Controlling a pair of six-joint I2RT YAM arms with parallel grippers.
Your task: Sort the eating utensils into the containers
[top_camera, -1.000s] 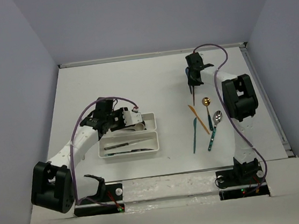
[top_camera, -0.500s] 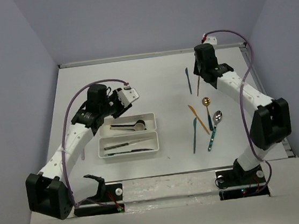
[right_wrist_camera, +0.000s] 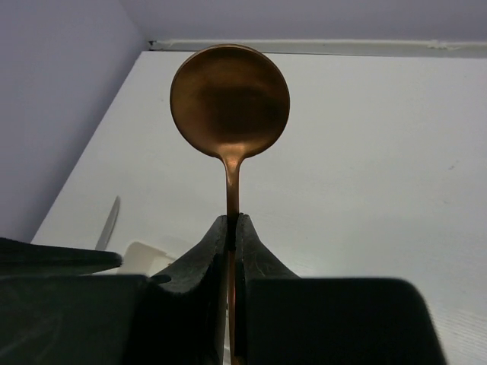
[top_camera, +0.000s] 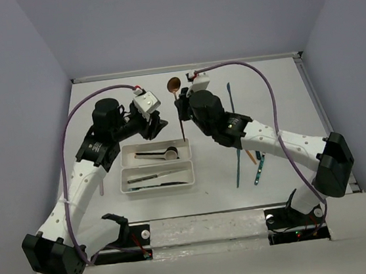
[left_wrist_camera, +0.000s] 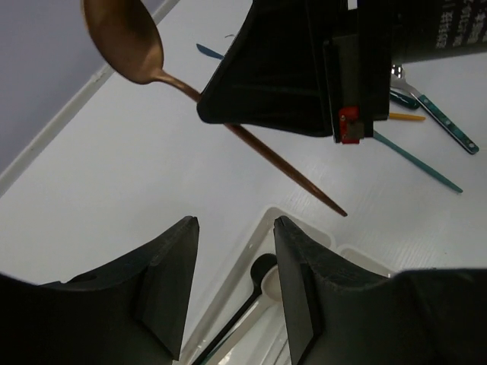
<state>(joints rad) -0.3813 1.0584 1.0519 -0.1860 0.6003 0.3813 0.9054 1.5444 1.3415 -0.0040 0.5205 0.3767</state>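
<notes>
My right gripper [top_camera: 182, 110] is shut on the handle of a copper spoon [top_camera: 173, 84] and holds it upright in the air, bowl up, handle tip just above the far white tray [top_camera: 187, 142]. In the right wrist view the spoon [right_wrist_camera: 230, 99] stands between the closed fingers [right_wrist_camera: 217, 243]. My left gripper [top_camera: 154, 124] is open and empty, above the far tray's back edge, close beside the spoon [left_wrist_camera: 122, 38]. The far tray holds a black-handled spoon [top_camera: 152, 155]. The near tray [top_camera: 123, 183] holds slim dark and silver utensils [top_camera: 151, 177].
Loose utensils lie on the table to the right: a teal knife [top_camera: 229, 95] at the back, a long teal one [top_camera: 237, 167], and a teal-handled spoon [top_camera: 260, 171], partly under the right arm. A pale knife [right_wrist_camera: 110, 220] lies left of the trays.
My right gripper has swung left from the far right of the table, carrying the copper spoon to the far tray. My left gripper has lifted off the trays and turned toward it.
</notes>
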